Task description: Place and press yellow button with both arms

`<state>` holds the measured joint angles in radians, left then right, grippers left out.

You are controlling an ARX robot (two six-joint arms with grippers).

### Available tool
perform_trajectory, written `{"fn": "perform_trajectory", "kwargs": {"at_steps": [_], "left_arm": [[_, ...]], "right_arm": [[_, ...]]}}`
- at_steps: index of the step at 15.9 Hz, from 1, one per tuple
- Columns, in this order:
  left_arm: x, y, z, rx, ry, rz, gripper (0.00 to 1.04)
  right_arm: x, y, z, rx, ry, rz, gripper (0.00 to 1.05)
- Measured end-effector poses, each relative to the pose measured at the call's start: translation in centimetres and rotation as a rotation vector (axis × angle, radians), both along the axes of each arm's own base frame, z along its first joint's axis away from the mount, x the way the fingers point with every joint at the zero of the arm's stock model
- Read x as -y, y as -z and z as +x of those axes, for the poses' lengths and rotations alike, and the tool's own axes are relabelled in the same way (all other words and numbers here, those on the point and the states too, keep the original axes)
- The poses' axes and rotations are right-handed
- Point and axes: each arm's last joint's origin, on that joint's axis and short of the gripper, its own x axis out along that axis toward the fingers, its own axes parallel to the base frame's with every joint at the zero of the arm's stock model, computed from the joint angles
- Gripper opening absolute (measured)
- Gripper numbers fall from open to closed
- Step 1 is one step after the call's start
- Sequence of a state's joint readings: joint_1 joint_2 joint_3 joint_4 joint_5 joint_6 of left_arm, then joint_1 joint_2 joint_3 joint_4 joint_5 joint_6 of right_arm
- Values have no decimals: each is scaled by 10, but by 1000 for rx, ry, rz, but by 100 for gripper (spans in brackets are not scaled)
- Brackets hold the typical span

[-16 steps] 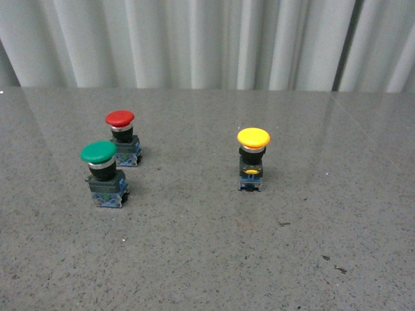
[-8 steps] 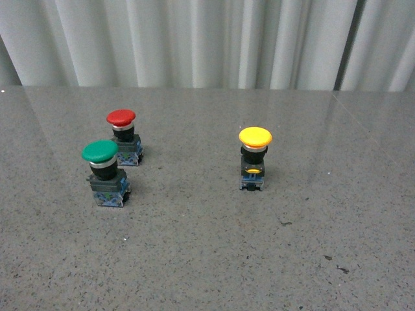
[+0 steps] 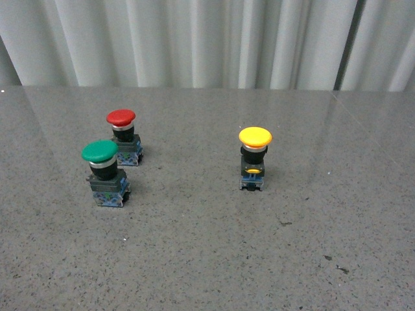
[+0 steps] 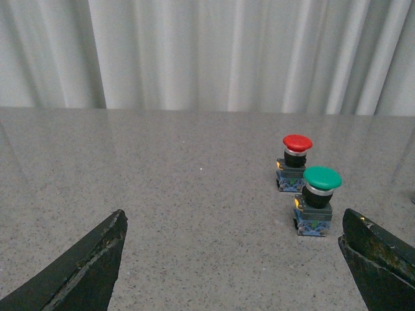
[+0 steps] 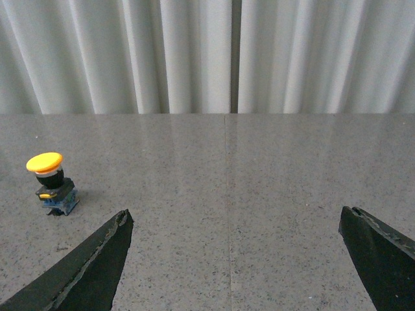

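Here, you have the yellow button point(image 3: 254, 159) standing upright on the grey speckled worktop point(image 3: 207, 259), right of the middle and well back from the near edge, its cap up and the yellow mark on its black body facing the front camera. Nothing touches it. In the right wrist view you see the same button point(image 5: 49, 182) alone on the stone, off to one side of the right gripper point(image 5: 233, 259), whose two dark fingertips point(image 5: 97, 272) stand wide apart with only bare worktop between them; the claw is spread and holds nothing.

Toward the left edge of the worktop you find the green button point(image 3: 104, 172) nearer the front and the red button point(image 3: 123, 137) just behind it, close together but apart, both upright and well apart from the yellow one. The left wrist view shows these two, green point(image 4: 316, 200) and red point(image 4: 295, 162), ahead of the left gripper point(image 4: 233, 259). Its fingertips point(image 4: 91, 272) are likewise spread wide and empty.

White pleated curtains point(image 3: 194, 39) hang behind the far edge. Neither arm shows in the front view.
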<state>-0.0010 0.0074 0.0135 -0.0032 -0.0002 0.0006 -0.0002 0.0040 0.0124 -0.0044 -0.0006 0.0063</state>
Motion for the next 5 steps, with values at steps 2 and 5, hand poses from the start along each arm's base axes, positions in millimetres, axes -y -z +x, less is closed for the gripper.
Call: {"fn": "perform_trajectory", "kwargs": {"at_steps": [2,5], "left_arm": [[0,0,0,0,0,0,98],[0,0,0,0,0,0,98]], "right_arm": [[0,0,0,0,0,0,98],[0,0,0,0,0,0,98]]}}
